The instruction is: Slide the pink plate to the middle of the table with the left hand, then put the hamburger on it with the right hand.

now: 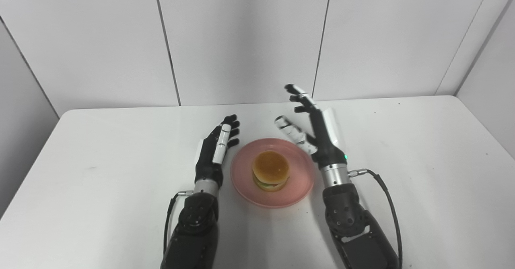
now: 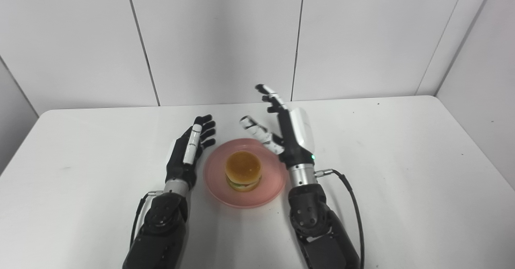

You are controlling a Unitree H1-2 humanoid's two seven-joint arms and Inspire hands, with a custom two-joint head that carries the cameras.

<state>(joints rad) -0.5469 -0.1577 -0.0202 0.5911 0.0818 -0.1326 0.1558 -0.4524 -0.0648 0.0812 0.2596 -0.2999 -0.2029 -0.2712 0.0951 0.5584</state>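
Two hands are flanking the pink plate (image 1: 246, 182), which is sitting about mid-tabletop (image 1: 402, 160) toward the near side, with the hamburger (image 1: 270, 170) resting upright at its centre. Left hand (image 1: 215, 148) is lying just left of the plate's rim, fingers stretched out and holding nothing; right hand (image 1: 316, 130) is hovering at the plate's far right edge, fingers spread wide and empty. Both steps are looking done, so only withdrawing seems left. Judging by its look, the hamburger is light and squashy, likely stacked in layers, best taken gently around its sides; the plate seems stiff, smooth and easy to slide from its rim.
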